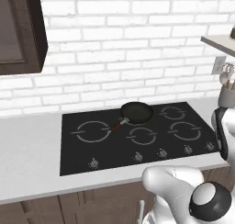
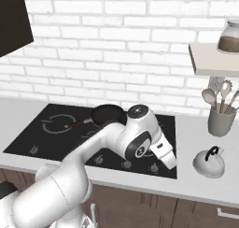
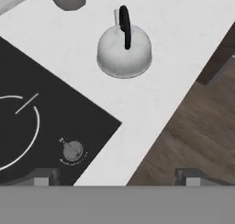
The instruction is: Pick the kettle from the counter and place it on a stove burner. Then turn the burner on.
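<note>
The kettle (image 2: 209,162), squat and pale grey with a black handle, stands on the counter (image 2: 186,182) to the right of the stove (image 2: 28,138). In the hand view the kettle (image 3: 124,51) lies ahead of my gripper (image 3: 117,181), well apart from it. The two fingertips (image 3: 41,179) stand wide apart with nothing between them, so the gripper is open. My gripper (image 2: 170,162) hangs over the stove's front right corner. The widest burner ring (image 1: 94,131) is at the stove's left and is bare.
A black frying pan (image 1: 136,112) with a reddish handle sits on the stove's back middle. A grey utensil holder (image 2: 220,120) stands behind the kettle, under a wall shelf (image 2: 212,59). Knobs (image 1: 137,156) line the stove's front edge; one knob (image 3: 72,150) is near my fingers.
</note>
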Controlling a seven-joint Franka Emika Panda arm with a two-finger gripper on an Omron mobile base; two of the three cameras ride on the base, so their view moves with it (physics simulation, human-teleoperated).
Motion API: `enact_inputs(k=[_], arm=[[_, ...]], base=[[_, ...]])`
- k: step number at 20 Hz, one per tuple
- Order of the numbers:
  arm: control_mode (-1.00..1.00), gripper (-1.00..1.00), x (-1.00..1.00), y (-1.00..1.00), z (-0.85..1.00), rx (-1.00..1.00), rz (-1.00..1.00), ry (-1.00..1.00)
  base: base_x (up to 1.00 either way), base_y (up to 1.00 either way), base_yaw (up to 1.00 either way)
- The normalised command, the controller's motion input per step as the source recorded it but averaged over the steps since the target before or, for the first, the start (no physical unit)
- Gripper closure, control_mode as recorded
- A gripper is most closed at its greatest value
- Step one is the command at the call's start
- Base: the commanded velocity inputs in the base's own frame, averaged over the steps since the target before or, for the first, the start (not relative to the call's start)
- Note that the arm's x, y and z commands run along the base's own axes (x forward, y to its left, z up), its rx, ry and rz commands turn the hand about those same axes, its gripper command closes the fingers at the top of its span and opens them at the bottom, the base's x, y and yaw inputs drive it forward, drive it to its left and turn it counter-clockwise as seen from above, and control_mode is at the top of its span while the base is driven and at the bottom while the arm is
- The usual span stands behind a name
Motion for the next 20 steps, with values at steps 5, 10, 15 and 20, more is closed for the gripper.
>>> enact_inputs(k=[5,10,15,20], arm=[[-1.00,-1.00,0.00,-0.83,-0.05,0.05,-0.07,0.00],[-1.00,-1.00,0.00,-0.59,-0.12,0.05,0.00,0.00],[-1.00,-1.00,0.01,-0.34,-0.18,0.00,0.02,0.00],[-1.00,-1.00,0.13,-0.17,-0.20,0.00,0.02,0.00]], base=[[0.00,0.00,0.00],[0.00,0.00,0.00],[0.00,0.00,0.00],[0.00,0.00,0.00]])
